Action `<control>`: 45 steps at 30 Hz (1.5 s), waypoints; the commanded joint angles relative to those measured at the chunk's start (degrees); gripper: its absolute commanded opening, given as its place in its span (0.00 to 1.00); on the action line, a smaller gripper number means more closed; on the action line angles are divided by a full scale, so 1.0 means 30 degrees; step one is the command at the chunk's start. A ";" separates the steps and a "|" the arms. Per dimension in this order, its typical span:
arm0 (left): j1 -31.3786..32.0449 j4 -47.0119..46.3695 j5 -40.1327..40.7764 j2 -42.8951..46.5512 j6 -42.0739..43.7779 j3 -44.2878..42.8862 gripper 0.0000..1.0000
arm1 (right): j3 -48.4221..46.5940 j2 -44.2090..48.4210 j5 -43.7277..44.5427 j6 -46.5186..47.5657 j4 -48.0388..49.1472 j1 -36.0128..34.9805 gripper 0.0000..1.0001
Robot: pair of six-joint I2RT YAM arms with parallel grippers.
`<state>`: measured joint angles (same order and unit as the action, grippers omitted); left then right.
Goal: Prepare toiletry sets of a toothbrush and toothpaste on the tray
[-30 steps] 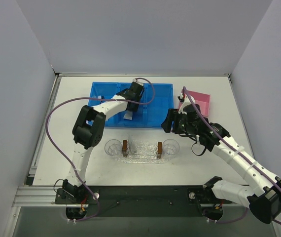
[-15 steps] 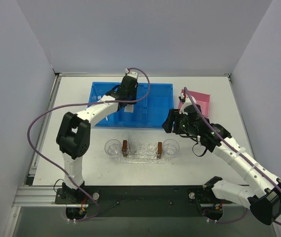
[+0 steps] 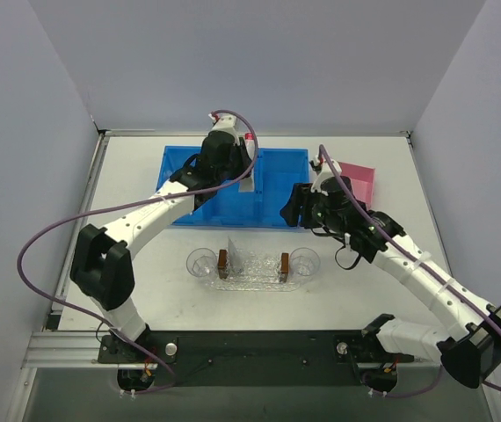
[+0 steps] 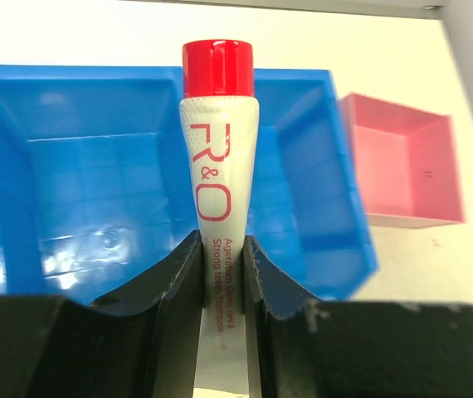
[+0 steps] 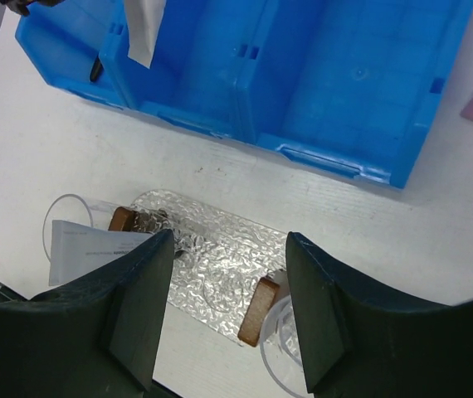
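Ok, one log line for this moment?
left gripper: shut on red-capped toothpaste tube, held above blue bin | right gripper: open, empty, facing clear tray

You see the red-capped silvery-white toothpaste tube (image 4: pixel 217 166) pinched in the left gripper (image 4: pixel 220 253), cap toward 12 o'clock, and at its 6 o'clock the clear glittery oblong tray (image 3: pixel 259 265) bearing a flat white card (image 5: pixel 95 242) at its 9 o'clock end.

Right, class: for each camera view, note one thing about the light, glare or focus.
Left wrist: the toothpaste tube is sharp, its print readable, while the dark jaws gripping it are underexposed; top external: even light, only soft shadows on the table; right wrist: the tray glitters with speckled highlights, and the near jaws look slightly soft.
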<state>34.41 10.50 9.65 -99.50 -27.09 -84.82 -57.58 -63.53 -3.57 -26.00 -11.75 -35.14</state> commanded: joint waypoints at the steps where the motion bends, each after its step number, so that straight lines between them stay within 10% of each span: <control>1: 0.0598 -0.2679 -0.1399 0.1965 -0.2598 0.1053 0.22 | -0.0844 -0.1175 -0.0449 0.0433 0.2038 -0.0768 0.52; 23: 0.2796 -0.4671 -0.2191 0.4339 -0.5119 0.4131 0.20 | -0.2486 -0.4429 -0.0626 0.1869 0.2597 -0.1355 0.49; 31: 0.2943 -0.4965 -0.2453 0.4428 -0.5178 0.4512 0.20 | -0.2398 -0.4401 -0.0303 0.1928 0.2744 -0.1325 0.05; 35: 0.2914 -0.5607 -0.3010 0.4516 -0.5120 0.4746 0.22 | -0.2135 -0.4050 -0.0274 0.1899 0.2744 -0.1267 0.00; 45: 0.2183 -0.4790 -0.6466 0.3782 -0.2601 0.2872 0.68 | -0.1753 -0.2117 -0.0976 0.2308 0.1955 -0.1091 0.00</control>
<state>42.17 -0.78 -3.20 -89.14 -38.28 -71.79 -62.30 -74.52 -5.65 -20.47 -6.96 -38.94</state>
